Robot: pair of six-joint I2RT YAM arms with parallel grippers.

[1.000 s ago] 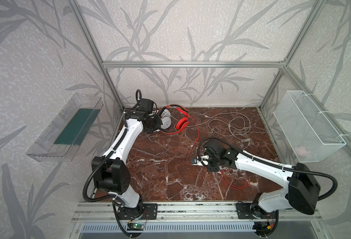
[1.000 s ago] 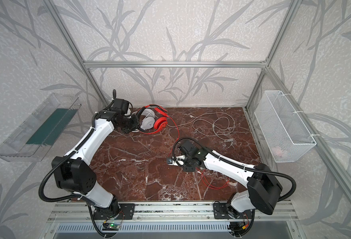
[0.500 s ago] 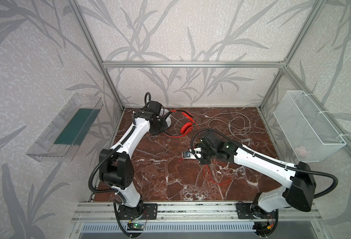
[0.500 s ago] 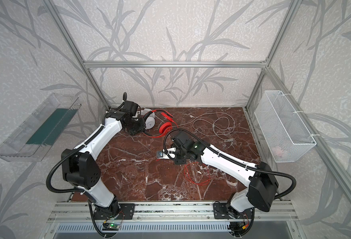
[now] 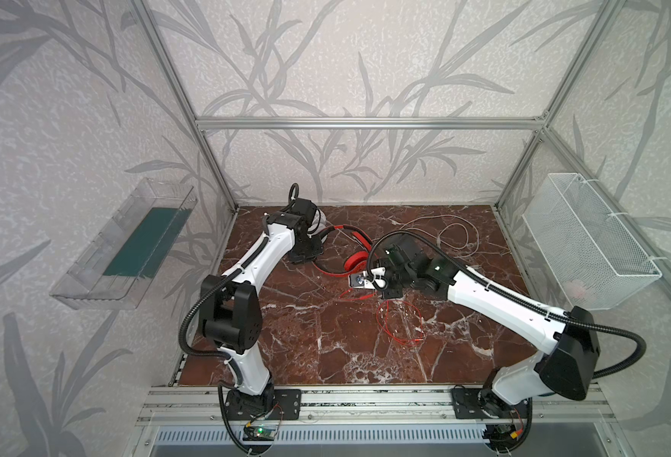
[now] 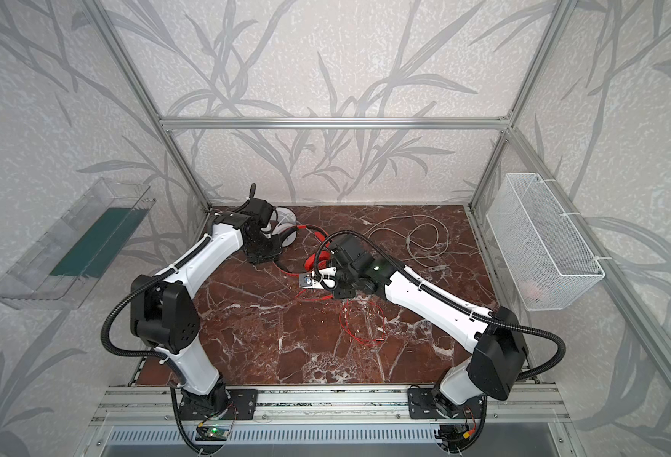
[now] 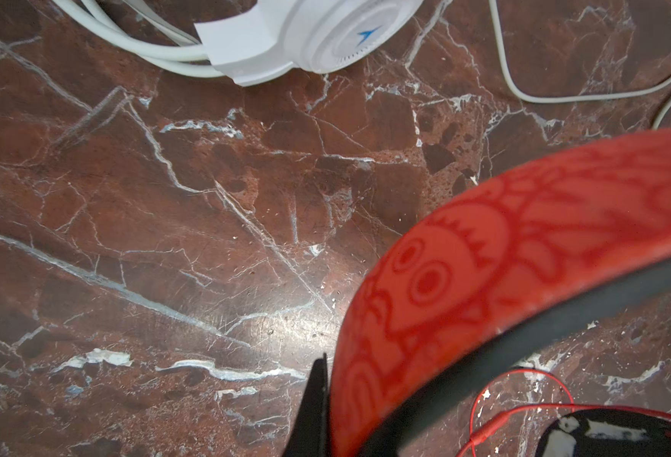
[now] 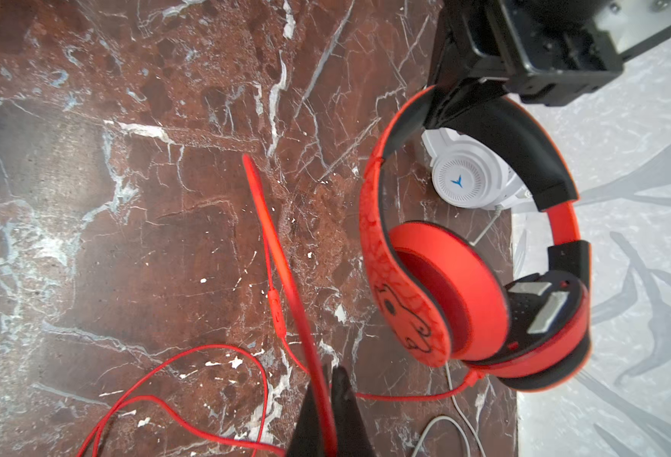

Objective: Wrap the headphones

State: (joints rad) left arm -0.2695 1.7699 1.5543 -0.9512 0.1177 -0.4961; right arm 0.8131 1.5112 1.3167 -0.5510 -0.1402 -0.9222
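Plainly, the left gripper (image 8: 450, 103) is clamped tight on the black-lined headband of the red over-ear headphones (image 8: 424, 300), holding them toward the back left of the brown marble table (image 5: 326, 336), just in front of the white over-ear headphones (image 6: 286, 221). The right gripper (image 8: 327, 415) is pinched closed on the thin red cable (image 8: 256, 190), whose loose loops lie on the marble beside it.
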